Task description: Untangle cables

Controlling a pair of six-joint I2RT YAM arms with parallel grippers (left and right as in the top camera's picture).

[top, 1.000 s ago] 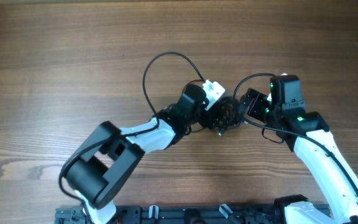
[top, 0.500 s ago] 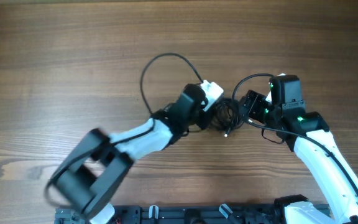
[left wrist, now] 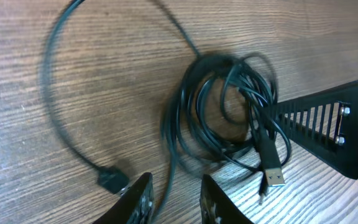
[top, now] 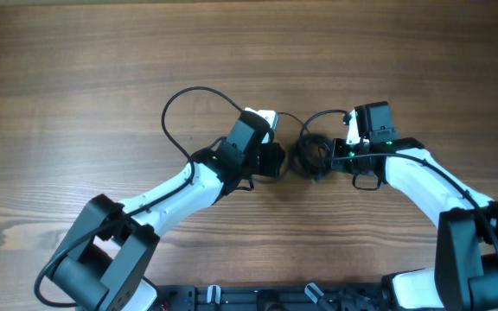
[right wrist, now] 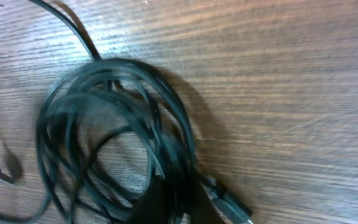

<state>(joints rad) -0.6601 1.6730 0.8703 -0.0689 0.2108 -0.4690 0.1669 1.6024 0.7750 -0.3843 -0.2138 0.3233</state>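
Coiled cables (top: 314, 155) on the counter (top: 102, 69), between the arms.
Overhead: left pincer (top: 275, 161) and right pincer (top: 339, 152) flank them, fingertips hard to make out. Left wrist: left pincer apart, one strand between, fingers cut off. Right wrist: blurry, right pincer clamped on strands.

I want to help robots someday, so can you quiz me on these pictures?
1. True or false: the coiled bundle of thin black cables lies between the white left arm and the white right arm.
2. The brown table looks like: A glass, B wood, C metal?
3. What colour is the flat plug end at the bundle's edge?
Key: 1 true; 2 B; 3 silvery.
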